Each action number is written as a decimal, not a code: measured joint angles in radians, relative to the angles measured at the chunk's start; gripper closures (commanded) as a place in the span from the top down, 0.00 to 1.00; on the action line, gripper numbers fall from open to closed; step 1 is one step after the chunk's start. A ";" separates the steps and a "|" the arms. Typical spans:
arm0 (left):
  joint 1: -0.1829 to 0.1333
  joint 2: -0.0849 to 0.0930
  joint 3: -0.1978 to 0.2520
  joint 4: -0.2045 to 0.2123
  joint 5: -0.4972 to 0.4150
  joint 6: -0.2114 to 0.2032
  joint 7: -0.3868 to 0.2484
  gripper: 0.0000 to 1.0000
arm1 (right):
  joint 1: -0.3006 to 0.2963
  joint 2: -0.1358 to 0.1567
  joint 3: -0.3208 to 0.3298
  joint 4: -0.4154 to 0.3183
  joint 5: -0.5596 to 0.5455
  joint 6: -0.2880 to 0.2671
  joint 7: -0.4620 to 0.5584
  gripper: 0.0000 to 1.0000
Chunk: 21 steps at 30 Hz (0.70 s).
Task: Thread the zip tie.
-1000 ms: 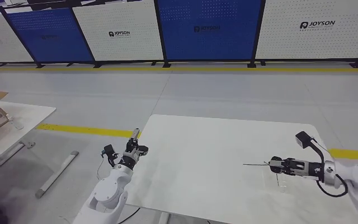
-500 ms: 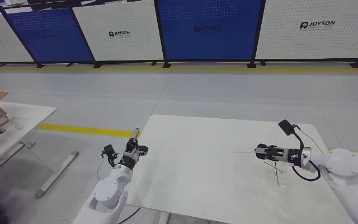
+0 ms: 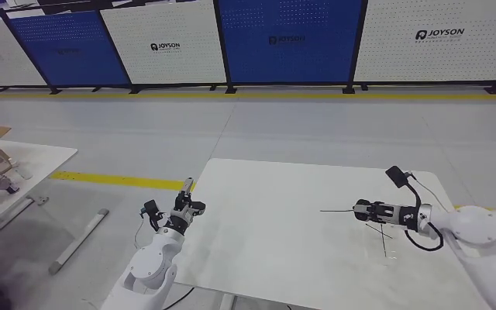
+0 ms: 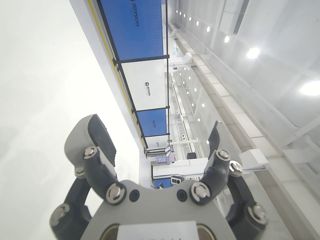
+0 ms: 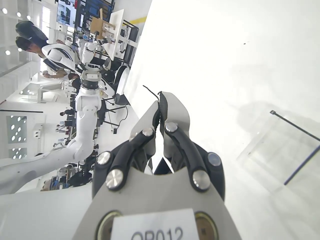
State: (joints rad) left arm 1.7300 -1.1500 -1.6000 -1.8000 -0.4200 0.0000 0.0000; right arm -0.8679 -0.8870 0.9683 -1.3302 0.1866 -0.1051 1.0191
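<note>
- At the left edge of the worktop (image 3: pixel 256 232), the left gripper (image 3: pixel 186 203) sits with jaws spread wide, holding nothing, well apart from the zip tie (image 3: pixel 335 210).
- Toward the right, the zip tie sticks out level toward the left arm, pinched at one end by the right gripper (image 3: pixel 360 209).
- Just beside that gripper, a clear tray (image 5: pixel 262 148) holds two spare ties (image 5: pixel 295 127).
- Risk: the thin strap, held only by its end, may droop, twist or slip, so the tip could miss the head.
</note>
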 measured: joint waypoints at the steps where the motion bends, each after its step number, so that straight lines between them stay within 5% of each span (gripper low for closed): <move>1: 0.000 0.000 0.000 0.000 0.000 0.000 0.000 1.00 | -0.004 -0.001 -0.002 -0.009 -0.003 -0.010 -0.008 0.00; 12: 0.000 0.000 0.000 0.000 0.000 0.000 0.000 1.00 | 0.046 -0.034 -0.087 -0.097 -0.191 -0.181 -0.046 0.00; 21: 0.000 0.000 0.000 0.000 0.000 0.000 0.000 1.00 | 0.046 -0.035 -0.091 -0.096 -0.220 -0.183 -0.067 0.00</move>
State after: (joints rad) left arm 1.7300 -1.1500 -1.6000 -1.8000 -0.4200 0.0000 0.0000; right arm -0.8222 -0.9223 0.8776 -1.4261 -0.0334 -0.2876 0.9521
